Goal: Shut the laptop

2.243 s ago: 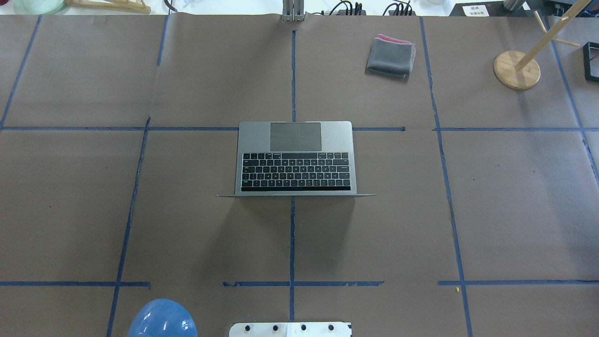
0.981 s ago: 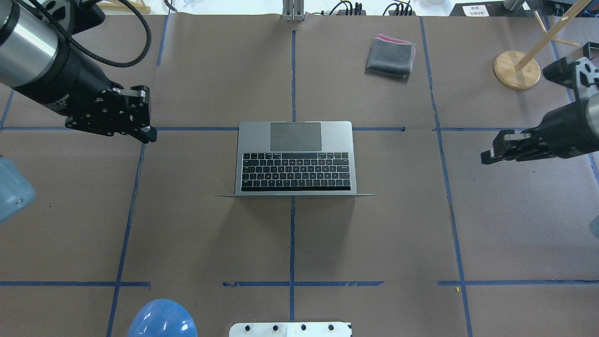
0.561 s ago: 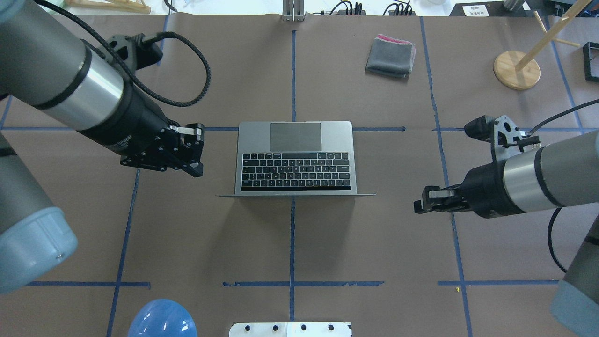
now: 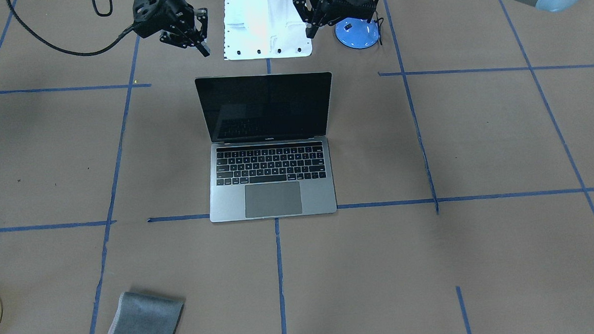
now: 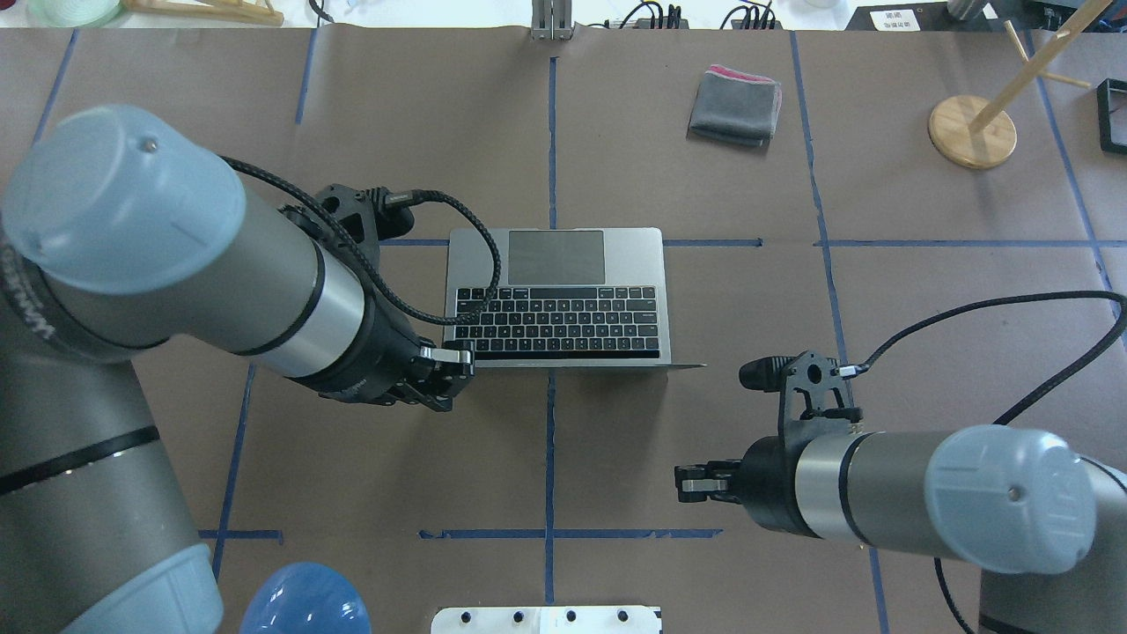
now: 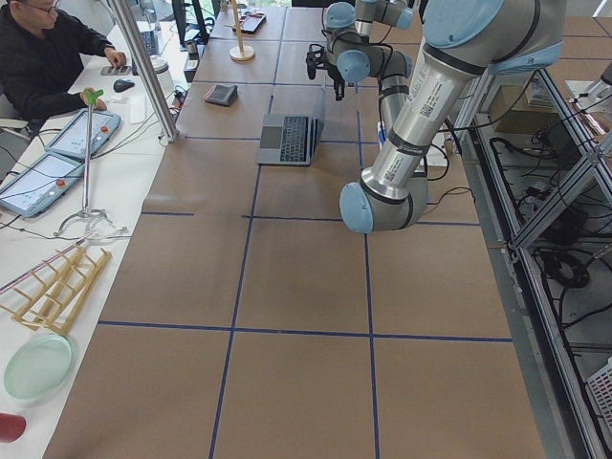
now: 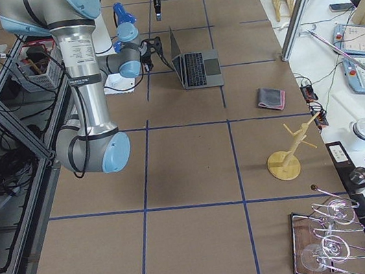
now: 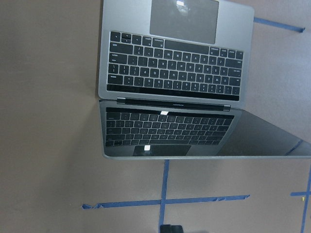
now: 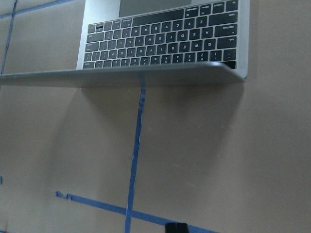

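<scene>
The laptop (image 5: 556, 299) stands open in the middle of the table, its lid upright and its dark screen (image 4: 265, 106) facing away from the robot. It also shows in the left wrist view (image 8: 175, 63) and the right wrist view (image 9: 165, 39). My left gripper (image 5: 456, 372) hangs above the lid's left corner, on the robot's side of it, and looks shut and empty. My right gripper (image 5: 691, 482) is behind the lid and to its right, apart from it, and looks shut and empty. In the front-facing view the left gripper (image 4: 313, 27) and the right gripper (image 4: 202, 41) flank the white plate.
A folded grey cloth (image 5: 735, 106) lies at the far right of centre. A wooden stand (image 5: 971, 130) is at the far right. A blue dome (image 5: 304, 603) and a white plate (image 5: 546, 619) sit at the robot's edge. A seated person (image 6: 48, 57) is beyond the table.
Both arms have come into view and swung toward the robot's side, ending behind the laptop's lid. The laptop has not moved and its lid stands as before.
</scene>
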Controlling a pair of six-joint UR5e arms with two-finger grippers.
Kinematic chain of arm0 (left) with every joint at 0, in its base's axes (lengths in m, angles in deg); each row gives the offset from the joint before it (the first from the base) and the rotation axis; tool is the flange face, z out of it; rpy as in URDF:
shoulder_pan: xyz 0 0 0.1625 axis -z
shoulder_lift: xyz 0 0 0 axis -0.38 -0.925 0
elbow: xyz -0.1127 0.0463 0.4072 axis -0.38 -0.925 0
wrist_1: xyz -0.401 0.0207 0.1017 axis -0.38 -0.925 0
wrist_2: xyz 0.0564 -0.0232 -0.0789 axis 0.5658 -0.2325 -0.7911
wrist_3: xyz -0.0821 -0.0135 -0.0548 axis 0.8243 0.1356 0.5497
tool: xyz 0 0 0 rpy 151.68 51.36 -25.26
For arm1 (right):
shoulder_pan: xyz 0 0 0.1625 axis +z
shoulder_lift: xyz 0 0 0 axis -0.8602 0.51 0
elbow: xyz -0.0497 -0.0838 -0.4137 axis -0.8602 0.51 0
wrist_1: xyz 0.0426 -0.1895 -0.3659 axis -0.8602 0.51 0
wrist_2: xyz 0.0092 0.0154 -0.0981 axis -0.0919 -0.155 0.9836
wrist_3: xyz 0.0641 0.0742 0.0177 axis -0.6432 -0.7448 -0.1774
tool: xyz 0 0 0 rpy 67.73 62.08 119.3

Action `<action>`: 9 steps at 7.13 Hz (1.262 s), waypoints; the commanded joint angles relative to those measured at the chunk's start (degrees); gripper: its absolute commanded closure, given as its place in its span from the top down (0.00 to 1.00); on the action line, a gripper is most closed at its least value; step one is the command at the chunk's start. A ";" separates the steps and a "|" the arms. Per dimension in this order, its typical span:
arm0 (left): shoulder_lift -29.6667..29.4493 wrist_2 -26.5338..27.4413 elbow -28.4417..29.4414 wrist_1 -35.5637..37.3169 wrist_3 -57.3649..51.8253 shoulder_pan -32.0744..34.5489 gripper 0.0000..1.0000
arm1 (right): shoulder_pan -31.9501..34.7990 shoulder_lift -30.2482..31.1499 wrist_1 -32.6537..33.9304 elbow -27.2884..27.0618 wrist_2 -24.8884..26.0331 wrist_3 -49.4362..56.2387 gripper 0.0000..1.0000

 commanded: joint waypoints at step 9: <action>0.09 15.87 9.20 -9.40 -0.32 -6.14 0.00 | 4.38 -9.55 0.19 10.91 11.78 0.09 0.00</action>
